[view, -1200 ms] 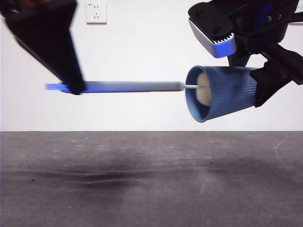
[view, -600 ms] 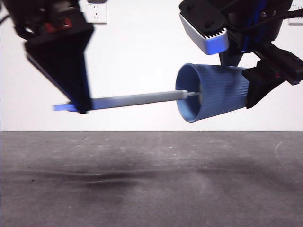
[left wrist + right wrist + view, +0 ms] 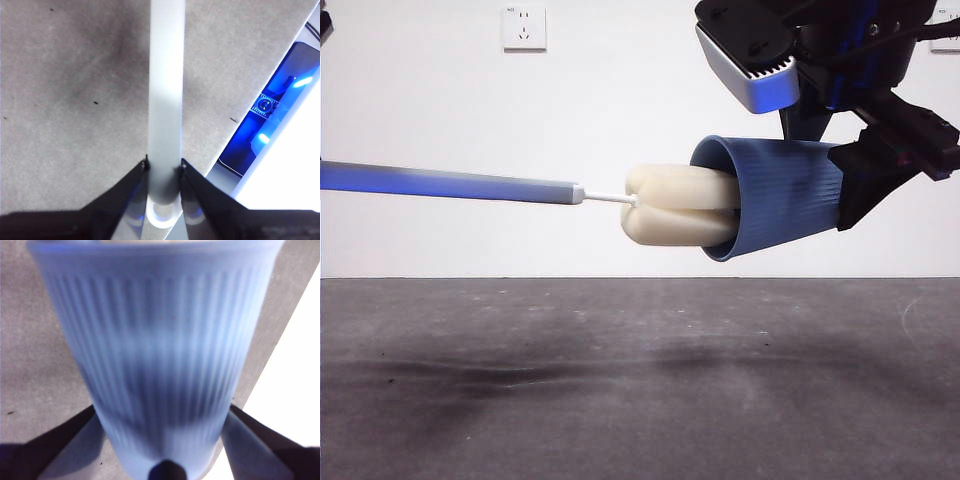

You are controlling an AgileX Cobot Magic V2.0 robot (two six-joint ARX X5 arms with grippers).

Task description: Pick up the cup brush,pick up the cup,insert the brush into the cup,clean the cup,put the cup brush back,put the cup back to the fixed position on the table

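My right gripper (image 3: 853, 187) is shut on the base end of the blue ribbed cup (image 3: 785, 195) and holds it on its side above the table (image 3: 640, 380), mouth facing left. In the right wrist view the cup (image 3: 160, 355) fills the space between the jaws of my right gripper (image 3: 162, 432). The cup brush (image 3: 450, 183) lies level in the air, and its cream sponge head (image 3: 675, 205) is half inside the cup mouth. My left gripper (image 3: 164, 167) is shut on the grey handle (image 3: 166, 90). It is out of the front view past the left edge.
A white wall socket (image 3: 523, 27) is on the back wall. The right arm's wrist housing (image 3: 755, 60) hangs above the cup. The dark grey table lies well below both held things. A blue-lit device (image 3: 265, 125) shows at the table's side in the left wrist view.
The brush has been drawn left, so the sponge head now sticks half out of the cup. The left gripper has left the front view to the left. The cup has hardly moved.
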